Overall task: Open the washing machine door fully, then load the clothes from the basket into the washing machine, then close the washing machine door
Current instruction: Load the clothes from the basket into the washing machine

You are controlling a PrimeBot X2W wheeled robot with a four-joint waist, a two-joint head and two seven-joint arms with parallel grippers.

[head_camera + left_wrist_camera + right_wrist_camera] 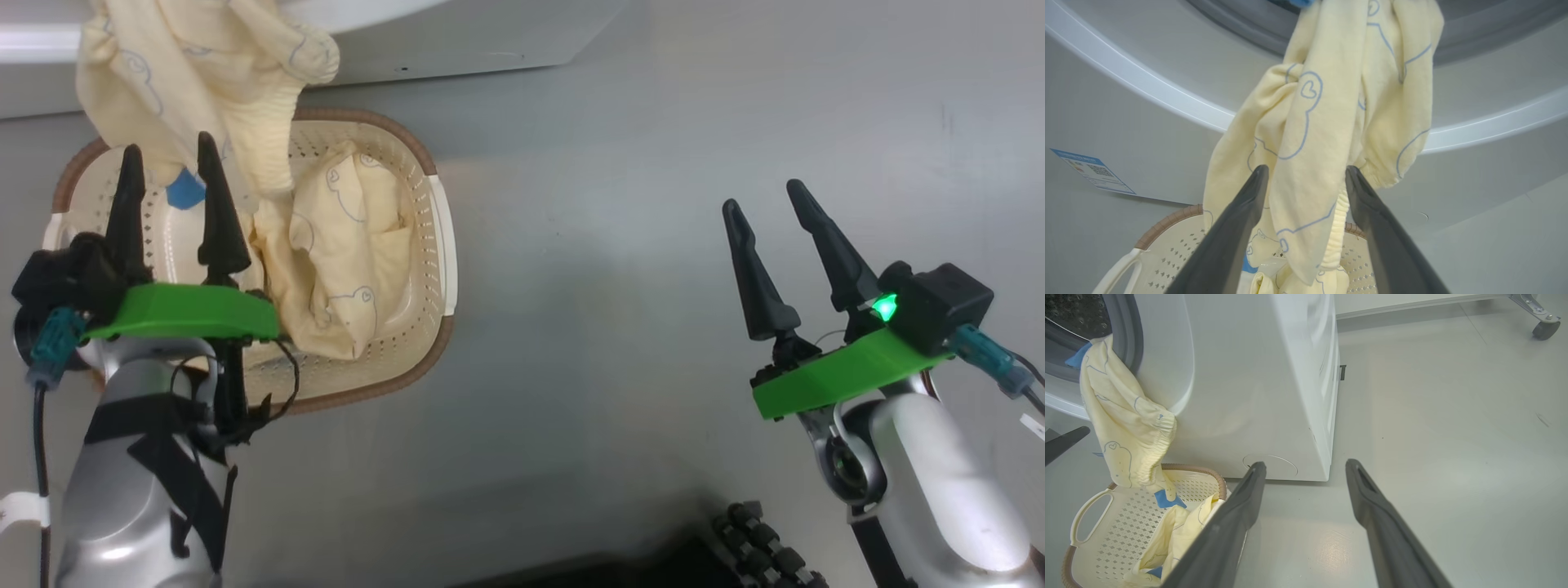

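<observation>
Loading was in hand: one of the clothes [204,65] hung out of the washing machine [1249,396] mouth at 11 o'clock in the head view, tail in the basket [418,220]. Left jaws stood wide open around it, seemingly not gripping; right jaws were wide open, empty, at 3 o'clock. Next move needed a grip and a shove inside.

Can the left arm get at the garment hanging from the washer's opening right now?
Probably yes: the open left gripper points at the hanging garment, with fabric showing between its fingers and nothing in the way.
</observation>
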